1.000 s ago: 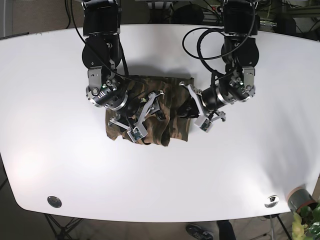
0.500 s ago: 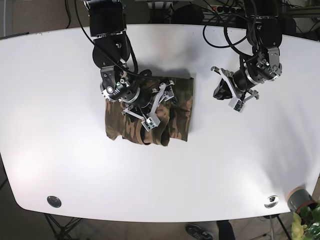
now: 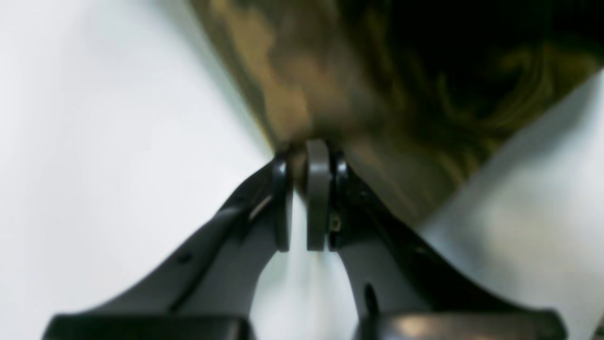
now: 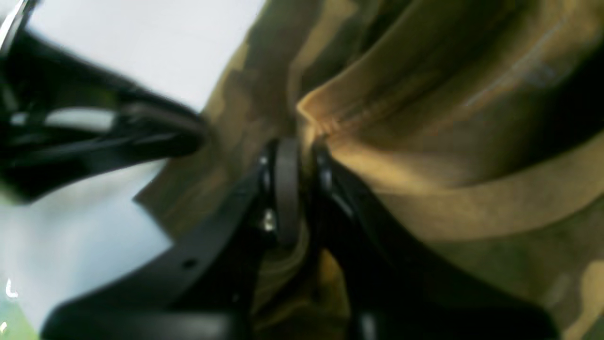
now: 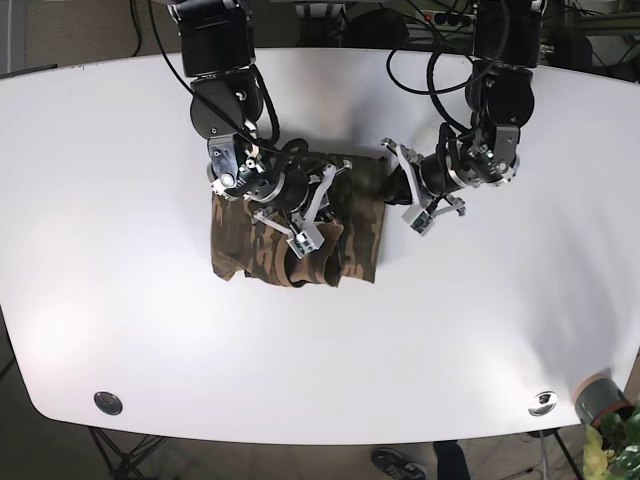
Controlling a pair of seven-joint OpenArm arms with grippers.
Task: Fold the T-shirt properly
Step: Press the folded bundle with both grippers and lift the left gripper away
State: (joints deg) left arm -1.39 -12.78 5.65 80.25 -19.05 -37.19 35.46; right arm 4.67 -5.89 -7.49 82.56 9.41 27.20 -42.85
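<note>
Two pincers are at one crumpled, camouflage-patterned cotton T-shirt (image 5: 300, 225), which lies bunched on the white oval counter (image 5: 120, 300) between them. The right pincer (image 4: 296, 156) is clamped together on a raised fold near the garment's middle, brown-green cloth spreading ahead of it and to its right. The left pincer (image 3: 306, 158) is shut and empty at the shirt's edge, fabric ahead of its tips, bare counter on either side. In the base view, a grey cylindrical container (image 5: 598, 398) stands well apart from both, at the counter's near corner.
</note>
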